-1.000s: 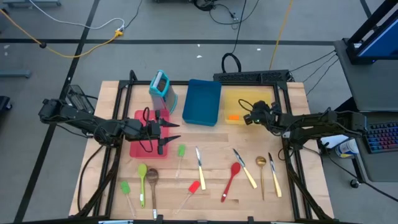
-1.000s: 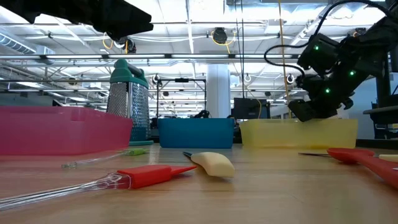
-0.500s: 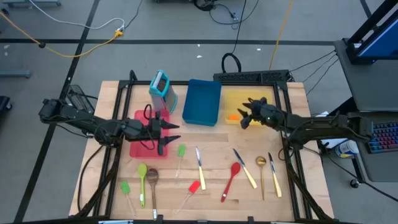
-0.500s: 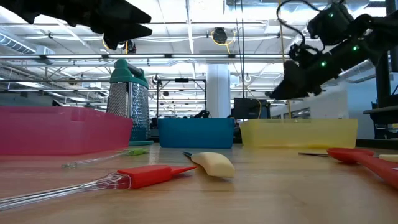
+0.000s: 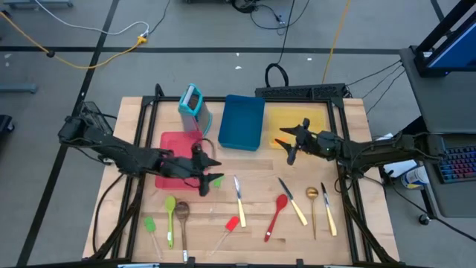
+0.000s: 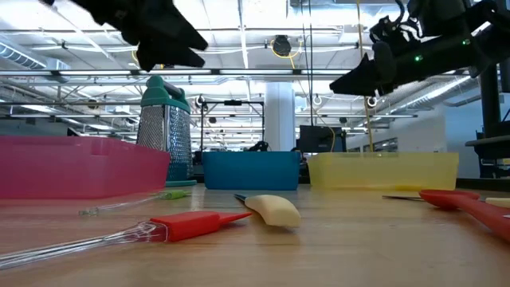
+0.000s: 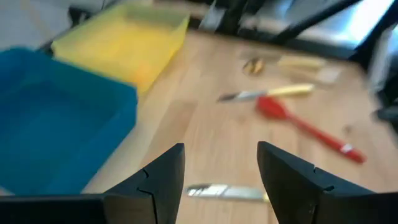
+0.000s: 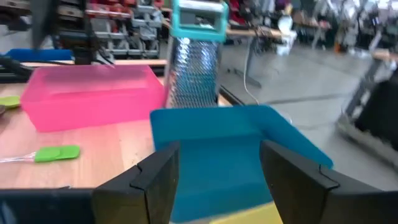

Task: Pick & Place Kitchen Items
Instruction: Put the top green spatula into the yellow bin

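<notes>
Fingers right [image 5: 286, 147]: spread, empty, above yellow tray [image 5: 316, 119] | fingers left [image 5: 210, 173]: spread, high above the table

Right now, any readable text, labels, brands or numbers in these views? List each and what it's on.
None readable.
Grater: no label shows.
Red tray, blue tray, yellow tray: plain.
Utensils such as the red spoon and cream-handled knife: no markings visible.
Background shelving in the right wrist view: too blurred to read.
</notes>
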Available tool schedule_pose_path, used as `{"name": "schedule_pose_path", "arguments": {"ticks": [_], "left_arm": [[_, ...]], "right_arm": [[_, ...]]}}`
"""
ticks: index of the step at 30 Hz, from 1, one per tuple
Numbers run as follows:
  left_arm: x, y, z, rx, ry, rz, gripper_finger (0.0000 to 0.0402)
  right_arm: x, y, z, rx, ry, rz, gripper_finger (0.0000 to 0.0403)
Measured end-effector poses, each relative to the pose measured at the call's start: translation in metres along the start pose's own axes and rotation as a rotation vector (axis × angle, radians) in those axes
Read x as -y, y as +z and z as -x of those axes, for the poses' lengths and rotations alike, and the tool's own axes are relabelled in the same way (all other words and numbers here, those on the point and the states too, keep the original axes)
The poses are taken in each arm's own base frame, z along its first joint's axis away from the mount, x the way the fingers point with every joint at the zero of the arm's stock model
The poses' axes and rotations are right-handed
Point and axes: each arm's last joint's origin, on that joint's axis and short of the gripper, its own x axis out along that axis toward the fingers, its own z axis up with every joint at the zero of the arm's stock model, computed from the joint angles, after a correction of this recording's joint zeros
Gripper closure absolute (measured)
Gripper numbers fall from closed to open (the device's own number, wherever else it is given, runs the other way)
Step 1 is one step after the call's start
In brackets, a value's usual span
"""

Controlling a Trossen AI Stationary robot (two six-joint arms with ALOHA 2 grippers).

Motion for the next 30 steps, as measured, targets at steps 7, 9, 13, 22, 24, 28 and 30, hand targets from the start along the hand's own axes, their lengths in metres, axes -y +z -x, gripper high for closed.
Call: {"name": "schedule_pose_path", "arguments": {"ticks": [7,9,13,22,24,28,30], "left_arm": [[0.014,0.010,-0.024,-0.268,0.099,0.157,0.0195],[0.016,0.006,-0.033,-0.319,0.086,0.177,0.0195],[0.012,-0.003,-0.051,-0.369,0.106,0.267,0.0195],[-0.015,-0.031,-0.088,-0.576,0.183,0.421,0.0195],[-0.023,-0.037,-0.091,-0.644,0.199,0.437,0.0195],[-0.034,-0.042,-0.089,-0.740,0.222,0.464,0.0194],[-0.036,-0.042,-0.088,-0.763,0.224,0.459,0.0194]], "right_arm": [[-0.006,0.000,-0.007,0.045,0.012,0.105,0.0191],[-0.007,-0.001,-0.010,0.051,0.008,0.122,0.0191],[-0.009,-0.004,-0.016,0.064,0.001,0.152,0.0195],[-0.012,-0.005,-0.025,0.140,-0.022,0.273,0.0199],[-0.012,-0.005,-0.026,0.153,-0.026,0.297,0.0199],[-0.012,-0.004,-0.026,0.162,-0.032,0.326,0.0198],[-0.012,-0.004,-0.026,0.160,-0.033,0.340,0.0198]]}}
